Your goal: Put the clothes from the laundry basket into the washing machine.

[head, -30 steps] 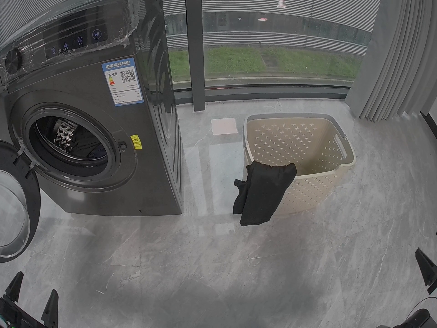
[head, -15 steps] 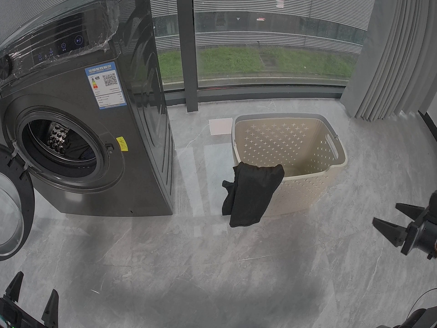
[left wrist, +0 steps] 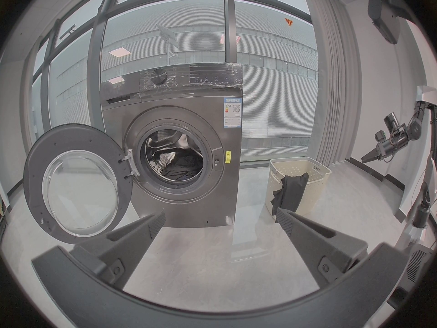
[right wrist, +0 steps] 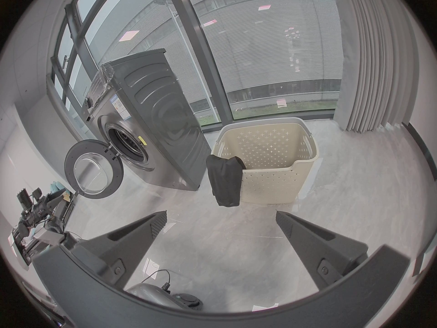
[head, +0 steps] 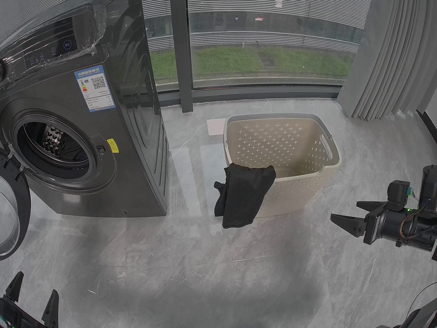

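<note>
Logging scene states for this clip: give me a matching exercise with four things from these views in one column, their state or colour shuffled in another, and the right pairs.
Things:
1. washing machine door
2. dark garment
3. laundry basket
4. right gripper

States:
A. draped over a rim, hanging down outside
B. held in the air, open, holding nothing
C. swung aside on its hinge
D. cream, with perforated walls

Pairs: 1-C, 2-A, 3-D, 4-B
</note>
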